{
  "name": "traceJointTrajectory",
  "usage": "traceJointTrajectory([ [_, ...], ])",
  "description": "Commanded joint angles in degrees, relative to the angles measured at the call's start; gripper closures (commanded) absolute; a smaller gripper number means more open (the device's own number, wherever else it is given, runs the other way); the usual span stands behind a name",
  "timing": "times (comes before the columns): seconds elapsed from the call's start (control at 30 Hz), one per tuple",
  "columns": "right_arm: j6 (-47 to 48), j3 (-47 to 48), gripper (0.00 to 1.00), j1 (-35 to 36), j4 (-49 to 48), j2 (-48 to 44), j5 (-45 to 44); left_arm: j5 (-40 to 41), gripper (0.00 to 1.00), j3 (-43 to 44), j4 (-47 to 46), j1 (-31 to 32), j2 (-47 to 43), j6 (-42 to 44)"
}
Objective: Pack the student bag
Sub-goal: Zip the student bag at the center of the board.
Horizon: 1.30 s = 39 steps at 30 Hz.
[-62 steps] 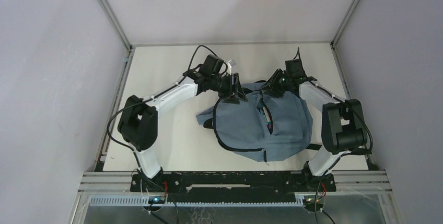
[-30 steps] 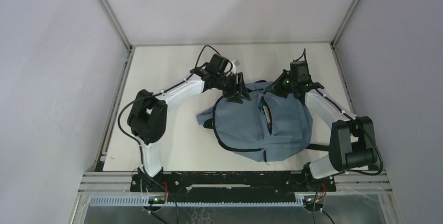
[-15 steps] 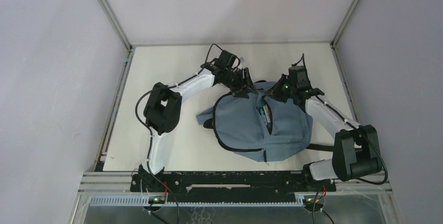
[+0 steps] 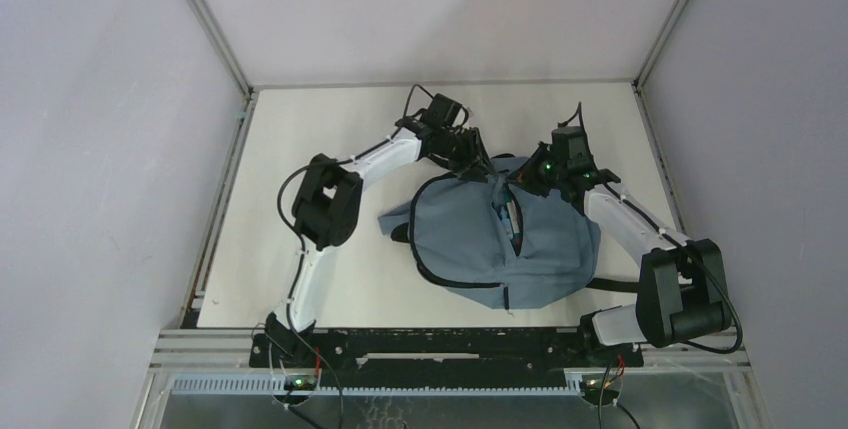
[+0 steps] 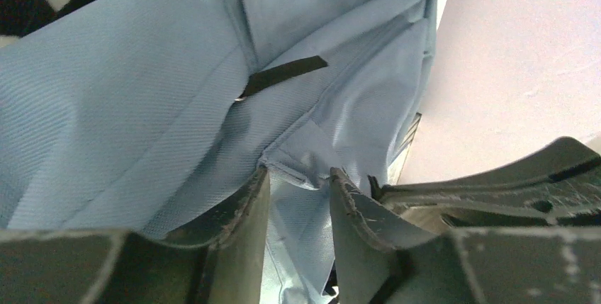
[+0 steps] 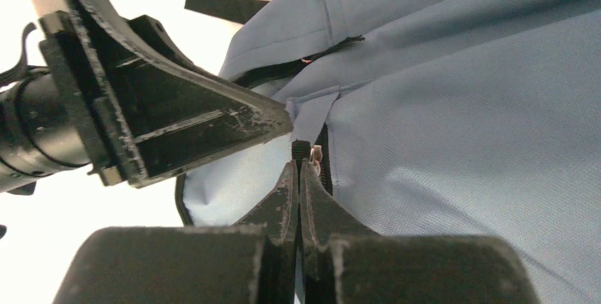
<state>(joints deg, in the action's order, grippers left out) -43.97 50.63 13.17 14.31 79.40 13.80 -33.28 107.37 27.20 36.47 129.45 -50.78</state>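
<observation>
The dusty-blue student bag (image 4: 500, 244) lies flat on the table, its main zip partly open along the top middle. My left gripper (image 4: 488, 173) is at the bag's top edge. In the left wrist view its jaws (image 5: 298, 176) stand apart, with a seamed fold of blue fabric (image 5: 301, 198) between the fingers. My right gripper (image 4: 522, 181) is just to the right of it. Its jaws (image 6: 298, 166) are pressed together on the small metal zip pull (image 6: 313, 152) at the end of the black zip line. The two grippers nearly touch.
Black straps (image 4: 600, 282) stick out from under the bag on the right, and a flap of blue fabric (image 4: 393, 221) lies on the left. The cream table (image 4: 310, 149) is walled by grey panels and metal corner posts (image 4: 205, 19). Something coloured (image 4: 510, 224) shows through the zip gap.
My left arm has swung right along the bag's top edge towards the right gripper, and its jaws have narrowed round the fabric fold. The right gripper has closed at the zip.
</observation>
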Motion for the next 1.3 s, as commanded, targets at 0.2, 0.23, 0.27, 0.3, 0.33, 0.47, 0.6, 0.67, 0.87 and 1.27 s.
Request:
traceJointTrajectory([
  [0.2, 1.29, 0.08, 1.0, 0.44, -0.59, -1.79, -0.08, -1.82, 0.85, 3.09, -3.57, 0.87, 1.37, -2.04],
  [0.23, 1.31, 0.08, 1.0, 0.45, -0.34, -1.79, -0.17, -1.95, 0.92, 2.57, -4.29, 0.82, 1.15, -2.37],
  [0.27, 1.33, 0.08, 1.0, 0.5, 0.0, -1.93, -0.32, -1.96, 0.98, 1.91, -5.09, 0.87, 0.8, -2.64],
  [0.3, 1.27, 0.06, 1.0, 0.6, 0.3, -2.17, -0.49, -1.97, 1.0, 1.35, -5.74, 0.87, 0.51, -2.87],
  [0.33, 1.3, 0.08, 1.0, 0.74, 0.52, -2.53, -0.59, -1.97, 1.0, 0.71, -6.15, 0.81, 0.2, -2.98],
  [0.47, 1.03, -0.19, 1.0, 1.3, 2.17, -5.11, -1.25, -1.14, 1.0, -2.94, -8.57, 0.59, -2.03, -3.62],
  [0.6, 0.59, -2.09, 1.0, 1.83, 3.74, -8.97, -3.16, 0.31, 1.0, -8.2, -11.96, -0.26, -5.1, -4.68],
  [0.67, 0.74, -3.39, 1.0, 1.86, 4.9, -10.76, -3.9, 0.8, 1.0, -10.38, -13.16, -0.84, -6.46, -4.97],
  [0.87, 1.29, -8.13, 1.0, 2.12, 5.45, -13.44, -3.74, 1.4, 1.0, -13.7, -14.38, -0.98, -10.29, -4.85],
  [1.27, 0.98, -9.22, 1.0, 2.86, 3.65, -13.04, -2.97, 5.57, 0.48, -13.73, -7.23, 1.44, -17.44, 2.96],
])
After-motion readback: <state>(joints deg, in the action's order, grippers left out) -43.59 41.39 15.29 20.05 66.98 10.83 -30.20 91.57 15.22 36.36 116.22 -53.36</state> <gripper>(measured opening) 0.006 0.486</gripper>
